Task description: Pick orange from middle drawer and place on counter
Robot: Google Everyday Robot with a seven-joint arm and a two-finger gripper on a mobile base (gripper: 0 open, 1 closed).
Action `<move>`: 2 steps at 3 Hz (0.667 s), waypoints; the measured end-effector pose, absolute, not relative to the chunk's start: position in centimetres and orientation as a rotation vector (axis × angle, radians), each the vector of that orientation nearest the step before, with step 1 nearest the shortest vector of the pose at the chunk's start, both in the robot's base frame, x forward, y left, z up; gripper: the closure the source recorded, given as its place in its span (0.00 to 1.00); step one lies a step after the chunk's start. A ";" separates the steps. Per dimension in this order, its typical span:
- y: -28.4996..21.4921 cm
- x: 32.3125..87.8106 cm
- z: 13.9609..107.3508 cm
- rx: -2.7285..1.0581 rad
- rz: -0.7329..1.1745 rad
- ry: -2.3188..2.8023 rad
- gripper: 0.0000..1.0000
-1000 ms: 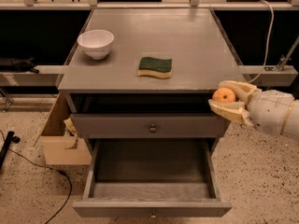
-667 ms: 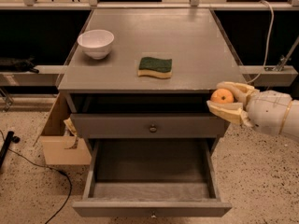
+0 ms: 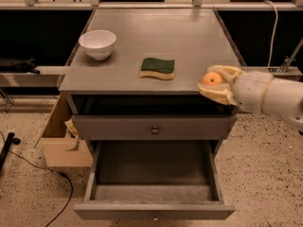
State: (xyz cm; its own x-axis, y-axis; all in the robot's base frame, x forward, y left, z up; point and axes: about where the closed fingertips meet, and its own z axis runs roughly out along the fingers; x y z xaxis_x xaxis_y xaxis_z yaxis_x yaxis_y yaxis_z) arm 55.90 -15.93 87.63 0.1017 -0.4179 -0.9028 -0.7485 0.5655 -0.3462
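The grey table stands over the pulled-out middle drawer. The gripper is at the table's front right edge. A white bowl sits at the left and a sponge near the middle. The orange is clamped in the gripper, seemingly just above the surface.

We seem to be in a robotics lab: speckled floor, a loose cable lower left, a cardboard box, and the claw clasping the orange at the worktop's right edge.
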 end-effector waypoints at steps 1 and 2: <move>-13.3 62.5 88.3 -0.949 0.259 1.574 1.00; -13.3 62.5 88.3 -0.949 0.259 1.574 1.00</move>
